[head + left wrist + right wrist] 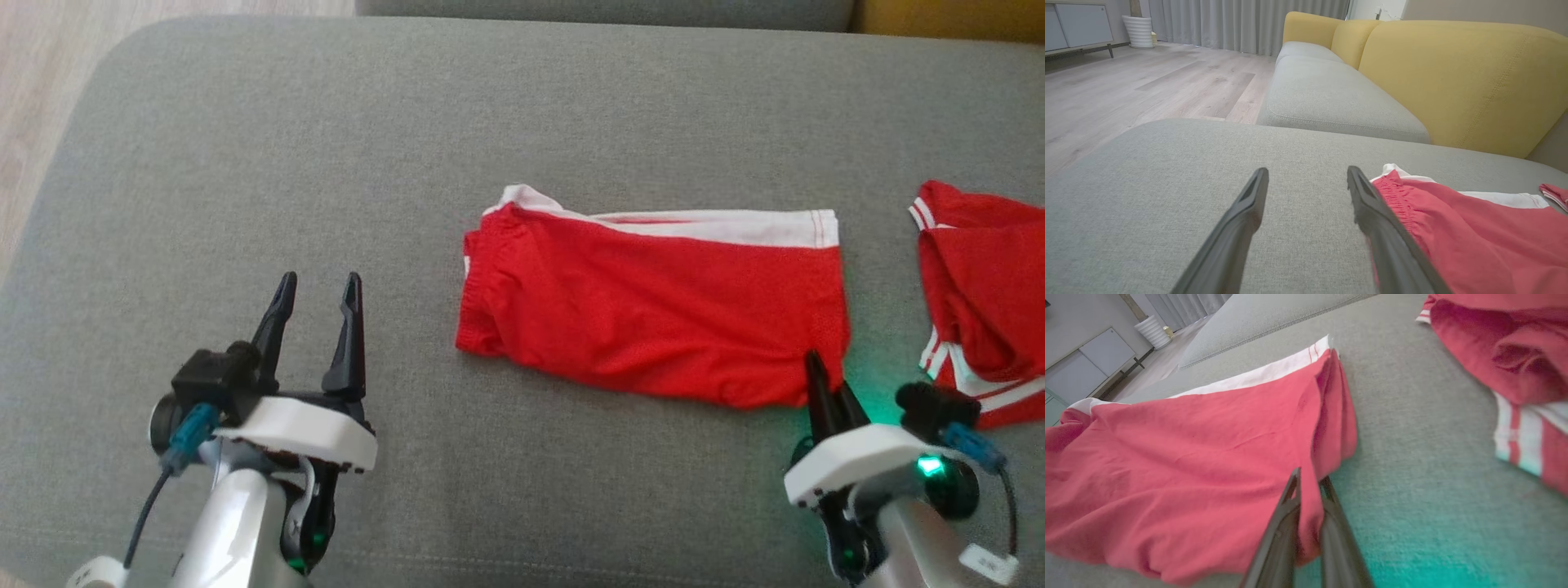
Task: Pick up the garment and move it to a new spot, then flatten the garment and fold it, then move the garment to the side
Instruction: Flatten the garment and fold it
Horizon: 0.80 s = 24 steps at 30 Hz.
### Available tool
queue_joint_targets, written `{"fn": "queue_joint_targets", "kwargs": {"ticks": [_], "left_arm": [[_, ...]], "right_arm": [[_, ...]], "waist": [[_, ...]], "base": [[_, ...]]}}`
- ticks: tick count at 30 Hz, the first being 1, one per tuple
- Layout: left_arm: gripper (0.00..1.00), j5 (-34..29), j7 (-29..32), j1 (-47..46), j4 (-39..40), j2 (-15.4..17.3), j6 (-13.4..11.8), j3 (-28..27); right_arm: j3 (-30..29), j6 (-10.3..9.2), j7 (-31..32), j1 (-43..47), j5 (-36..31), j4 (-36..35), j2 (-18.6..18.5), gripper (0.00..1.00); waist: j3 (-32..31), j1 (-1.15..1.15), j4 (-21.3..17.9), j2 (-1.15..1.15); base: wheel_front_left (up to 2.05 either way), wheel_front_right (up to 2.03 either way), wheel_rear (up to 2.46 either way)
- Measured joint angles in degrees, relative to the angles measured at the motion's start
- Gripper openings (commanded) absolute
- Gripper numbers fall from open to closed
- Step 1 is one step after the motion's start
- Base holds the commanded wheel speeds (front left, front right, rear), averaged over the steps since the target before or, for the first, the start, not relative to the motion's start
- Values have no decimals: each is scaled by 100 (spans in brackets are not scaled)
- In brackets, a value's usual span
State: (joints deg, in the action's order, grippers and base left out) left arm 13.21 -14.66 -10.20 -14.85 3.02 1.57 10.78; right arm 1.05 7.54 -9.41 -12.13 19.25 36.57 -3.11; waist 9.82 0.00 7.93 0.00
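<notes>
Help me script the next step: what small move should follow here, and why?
Probably lift the right hand and fold the right end of the red shorts leftward over the rest, the open left hand staying put. The right hand is shut on their near right corner already, so it can likely make this fold without the left.

Grey sofa seat (1331,94), yellow backrest (1457,77), wood floor (1126,90)
</notes>
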Motion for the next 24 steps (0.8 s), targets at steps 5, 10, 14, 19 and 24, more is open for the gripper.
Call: {"fn": "queue_joint_targets", "kwargs": {"ticks": [5,10,14,19,24], "left_arm": [[100,0,1,56,-2,1,0,38],[100,0,1,56,-16,2,2,154],[100,3,1,57,-49,4,1,169],[100,4,1,64,-60,4,1,233],[100,7,1,64,-69,3,-1,311]], "right_arm": [[-171,0,223,231,34,-350,13,0],[-305,0,455,245,26,-561,24,0],[-163,0,666,254,-40,-901,22,0],[688,0,1159,-66,-37,-1499,18,0],[1976,0,1503,-923,447,-1662,-4,0]], "waist": [[-69,0,-31,0],[-137,0,18,0],[-216,0,78,0],[-318,0,163,0],[-325,0,319,0]], "base": [[0,0,0],[0,0,0],[0,0,0],[0,0,0],[0,0,0]]}}
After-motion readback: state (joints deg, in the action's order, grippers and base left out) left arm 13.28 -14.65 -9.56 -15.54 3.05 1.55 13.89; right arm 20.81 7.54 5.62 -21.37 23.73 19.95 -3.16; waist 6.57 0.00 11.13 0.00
